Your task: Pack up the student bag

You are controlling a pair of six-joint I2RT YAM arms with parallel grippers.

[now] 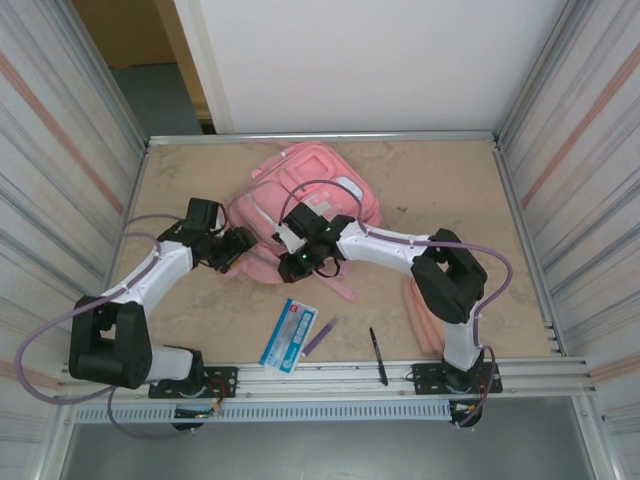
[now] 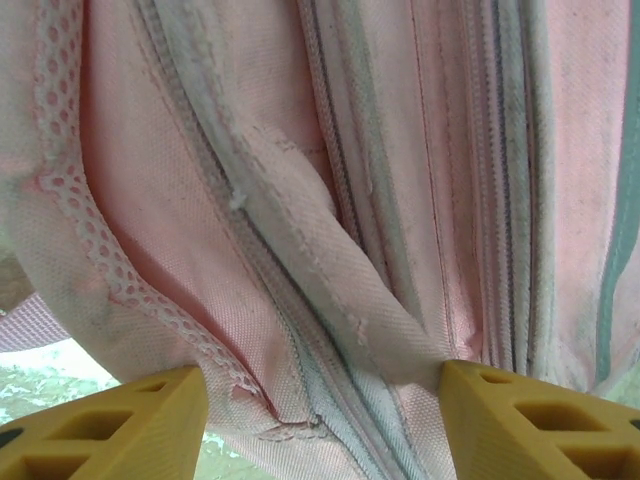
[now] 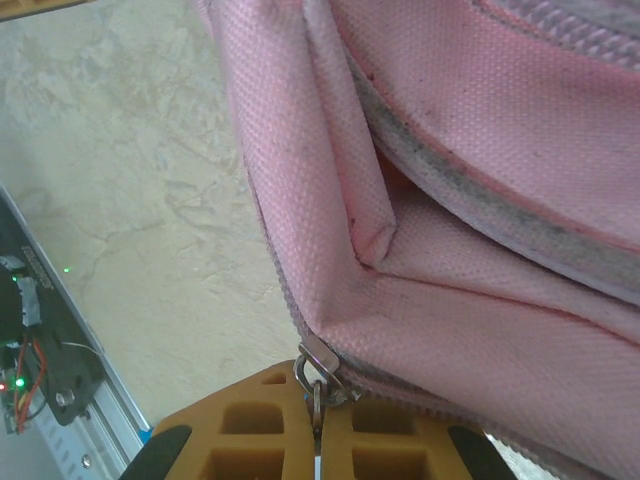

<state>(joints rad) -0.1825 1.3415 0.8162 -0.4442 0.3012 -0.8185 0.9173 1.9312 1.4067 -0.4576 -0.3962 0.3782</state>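
A: Where is the student bag (image 1: 318, 195)?

B: Flat on the worktop (image 1: 450, 190), around the middle and towards the far side; its long axis runs roughly away from the arm bases, top end far, bottom edge near.

A: And the pincers around it?

B: Both are at its near end; the right pincer (image 1: 300, 262) is over the near edge, and the left pincer (image 1: 236, 248) is against the near-left flank.

A: Is either grasping anything?

B: The right pincer (image 3: 318, 425) is clenched on the metal zip pull (image 3: 316, 362), which sits at a corner of the pink cloth; the bag rises away from it, up and to the right in the wrist view. The left pincer (image 2: 320, 400) stands parted; a fold of fabric and a zip seam lie between its yellow fingers (image 2: 110, 425), not pinched.

A: So what does the coming move turn on?

B: My guess is the zip track; the right arm already has the pull and must draw along the seam, not across it. The left is just beside the cloth and could close on that fold to steady it.

A: Anything waiting to go in?

B: A blue-and-white packet (image 1: 288, 336), a purple pen (image 1: 318, 338) and a black pen (image 1: 377, 356) lie near the front rail, apart from the bag.
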